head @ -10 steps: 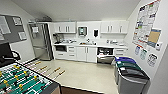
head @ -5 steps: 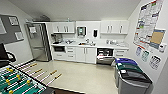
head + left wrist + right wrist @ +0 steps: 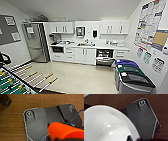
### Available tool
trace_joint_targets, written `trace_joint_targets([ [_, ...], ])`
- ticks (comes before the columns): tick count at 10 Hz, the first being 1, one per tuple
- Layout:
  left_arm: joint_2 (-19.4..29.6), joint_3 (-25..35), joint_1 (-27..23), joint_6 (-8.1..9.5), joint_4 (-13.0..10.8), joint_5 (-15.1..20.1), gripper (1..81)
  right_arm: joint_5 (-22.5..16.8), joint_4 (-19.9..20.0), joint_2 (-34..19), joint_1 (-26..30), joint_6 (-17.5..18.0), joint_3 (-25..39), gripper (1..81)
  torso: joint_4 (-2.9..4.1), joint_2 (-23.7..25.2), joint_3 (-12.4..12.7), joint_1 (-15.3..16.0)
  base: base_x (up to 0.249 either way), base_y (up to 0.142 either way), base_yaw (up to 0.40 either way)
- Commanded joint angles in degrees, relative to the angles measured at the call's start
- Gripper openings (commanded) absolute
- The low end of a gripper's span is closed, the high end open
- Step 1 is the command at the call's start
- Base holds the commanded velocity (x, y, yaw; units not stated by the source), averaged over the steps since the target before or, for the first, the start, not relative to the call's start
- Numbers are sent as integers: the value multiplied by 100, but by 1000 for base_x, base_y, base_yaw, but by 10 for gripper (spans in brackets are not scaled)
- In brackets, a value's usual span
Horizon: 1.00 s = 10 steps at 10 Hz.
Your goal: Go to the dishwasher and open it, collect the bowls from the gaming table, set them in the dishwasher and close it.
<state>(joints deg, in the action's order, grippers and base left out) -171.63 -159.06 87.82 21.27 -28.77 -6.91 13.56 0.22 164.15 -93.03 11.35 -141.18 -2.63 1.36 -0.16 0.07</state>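
The dishwasher (image 3: 104,57) stands open under the counter at the far wall, its dark inside showing and its door down. A corner of the gaming table (image 3: 10,83), with green pitch and rods, shows at the lower left of the head view. An orange bowl (image 3: 62,131) sits close in the left wrist view, above a wooden floor, with my left gripper (image 3: 56,138) shut on it. A white bowl (image 3: 106,125) hangs above dark flooring in the right wrist view, and my right gripper (image 3: 129,138) is shut on its rim.
A steel fridge (image 3: 37,42) stands at the back left. White cabinets and a counter with a sink (image 3: 85,45) run along the far wall. Waste bins (image 3: 132,75) with dark lids stand against the right wall. Pale floor lies between me and the dishwasher.
The head picture has shifted only slightly, so the camera moved a little. Nothing in the room has visibly moved.
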Motion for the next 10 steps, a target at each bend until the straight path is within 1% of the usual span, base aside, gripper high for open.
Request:
trace_joint_targets([
  [1, 41, -20, -278, 0, -15, 225, 10, -213, -92, -46, 209, -19, 39, 10, 0, 0, 0, 0, 176, -71, 0],
  [6, 50, -20, -278, 0, 3, 217, 10, -213, -83, -37, 192, -10, 39, 10, 0, 0, 0, 0, 175, -66, 0],
  [10, 32, -20, -270, 0, 3, 199, 10, -213, -83, -46, 183, -10, 39, 10, 0, 0, 0, 0, 175, 0, 0],
])
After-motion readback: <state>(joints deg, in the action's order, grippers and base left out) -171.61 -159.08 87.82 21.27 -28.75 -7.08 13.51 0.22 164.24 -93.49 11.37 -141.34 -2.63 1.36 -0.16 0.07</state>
